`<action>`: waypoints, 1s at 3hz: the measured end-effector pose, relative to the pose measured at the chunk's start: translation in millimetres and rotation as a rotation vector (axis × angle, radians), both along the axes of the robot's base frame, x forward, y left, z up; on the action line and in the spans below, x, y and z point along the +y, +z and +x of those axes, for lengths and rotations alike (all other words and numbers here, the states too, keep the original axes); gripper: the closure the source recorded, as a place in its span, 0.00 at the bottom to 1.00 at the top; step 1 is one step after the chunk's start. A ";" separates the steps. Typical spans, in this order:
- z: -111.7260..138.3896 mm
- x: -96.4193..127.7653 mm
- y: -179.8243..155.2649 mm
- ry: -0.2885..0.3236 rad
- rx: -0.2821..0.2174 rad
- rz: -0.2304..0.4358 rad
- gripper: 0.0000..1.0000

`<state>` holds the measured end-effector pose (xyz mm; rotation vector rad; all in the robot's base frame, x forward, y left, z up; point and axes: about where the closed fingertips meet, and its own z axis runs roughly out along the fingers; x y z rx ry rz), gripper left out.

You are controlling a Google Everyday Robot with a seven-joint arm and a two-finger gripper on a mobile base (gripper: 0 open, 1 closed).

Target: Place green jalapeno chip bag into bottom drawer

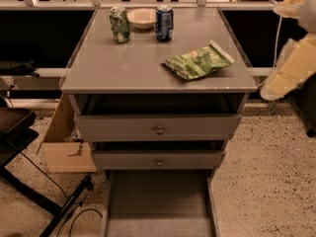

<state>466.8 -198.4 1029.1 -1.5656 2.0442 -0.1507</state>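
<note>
Best pinched from above across the bag (197, 60), flat at front right of the worktop (123, 68), by the tool (288, 72) off its right edge, wide open and empty.

place: robot test space, office-like
floor (266, 172): speckled, cable (81, 215) near front-left corner of bench (143, 65)
gripper (284, 75): beyond bench's right edge

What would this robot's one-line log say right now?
pincer: far right, beside cabinet, away from bag | green jalapeno chip bag: lying on cabinet top | bottom drawer: pulled open | step: bag not yet picked
</note>
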 end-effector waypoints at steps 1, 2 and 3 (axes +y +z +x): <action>63.8 8.5 -9.9 -0.002 -0.041 0.153 0.00; 154.5 21.5 -46.7 -0.028 -0.043 0.296 0.00; 204.4 32.4 -74.9 -0.049 -0.026 0.347 0.00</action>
